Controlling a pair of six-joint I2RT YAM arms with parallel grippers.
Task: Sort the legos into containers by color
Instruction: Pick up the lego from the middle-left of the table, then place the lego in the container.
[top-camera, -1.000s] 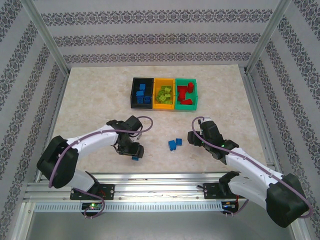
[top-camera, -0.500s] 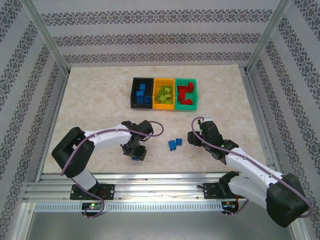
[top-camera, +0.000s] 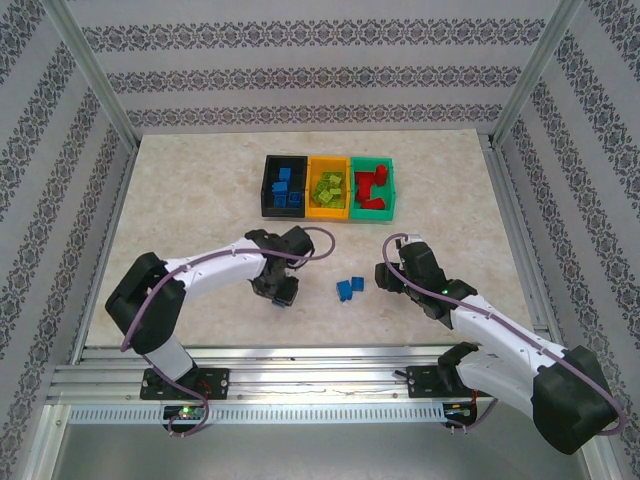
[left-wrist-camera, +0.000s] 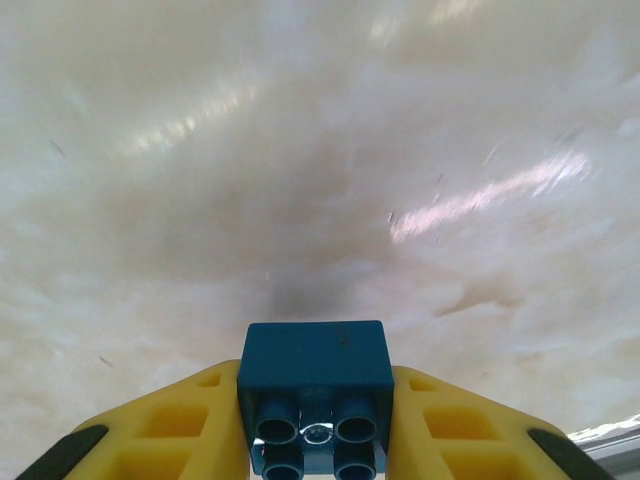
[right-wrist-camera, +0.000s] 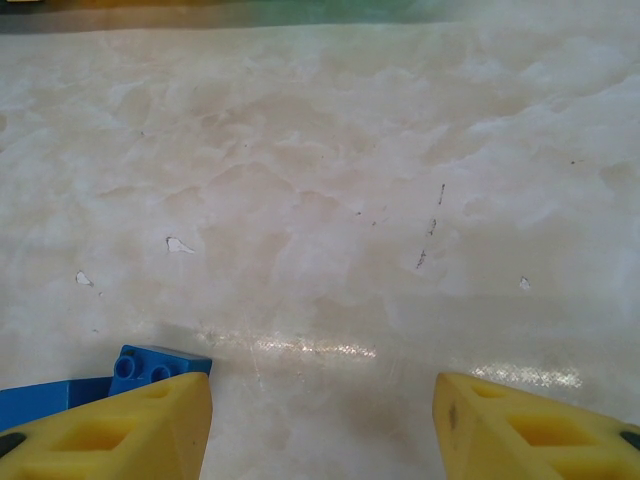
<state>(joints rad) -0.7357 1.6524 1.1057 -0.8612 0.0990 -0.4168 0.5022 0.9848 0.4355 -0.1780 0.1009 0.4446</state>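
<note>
My left pincer (top-camera: 279, 293) grips a small blue brick (left-wrist-camera: 314, 362) between its yellow fingers (left-wrist-camera: 170, 430), near the front of the pale marbled table (top-camera: 180, 200). The black bin (top-camera: 268, 190), yellow bin (top-camera: 327, 213) and green bin (top-camera: 391, 185) stand in a row well beyond. Two more blue bricks (top-camera: 348, 288) lie loose between it and my right pincer (top-camera: 386, 272), whose jaws stand apart, holding nothing.

three bins (top-camera: 328, 213), two arms (top-camera: 210, 268), three blue bricks (top-camera: 346, 289) outside them.
</note>
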